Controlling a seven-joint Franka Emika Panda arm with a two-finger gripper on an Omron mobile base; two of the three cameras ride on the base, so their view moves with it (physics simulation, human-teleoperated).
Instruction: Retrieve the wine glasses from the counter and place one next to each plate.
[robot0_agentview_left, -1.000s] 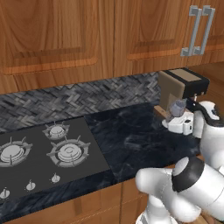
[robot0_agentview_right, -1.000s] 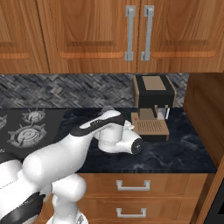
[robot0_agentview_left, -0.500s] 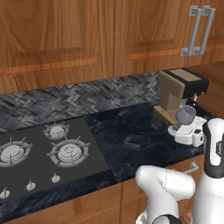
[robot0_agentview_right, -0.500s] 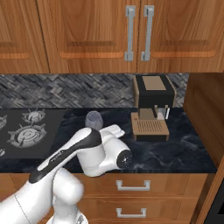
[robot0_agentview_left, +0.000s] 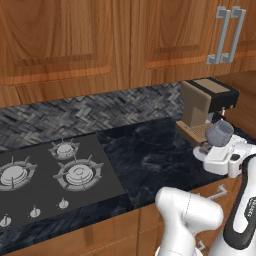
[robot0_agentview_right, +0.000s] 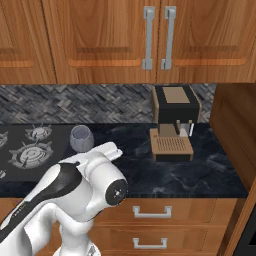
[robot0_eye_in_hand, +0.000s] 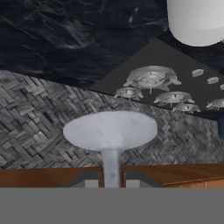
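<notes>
1. Step in hand: transport of one wine glass (robot0_agentview_right: 81, 138) toward a plate; judged mid-carry.
2. Pincer (robot0_eye_in_hand: 111, 183) state: closed narrow on the glass stem, foot facing the hand camera.
3. Glass position: held clear above the black surface (robot0_agentview_right: 200, 170), between the hob (robot0_agentview_left: 45, 180) and the coffee machine (robot0_agentview_right: 174, 122).
4. Next move: locate a plate, keep the glass steady, set it down beside the plate.

The counter (robot0_agentview_right: 210, 170) is a glossy black worktop with faint white veins, set over brown wooden drawers. A dark gas hob (robot0_agentview_left: 55, 180) sits flush in its left part. A brown and black coffee machine (robot0_agentview_right: 172, 122) stands toward its back right corner.
</notes>
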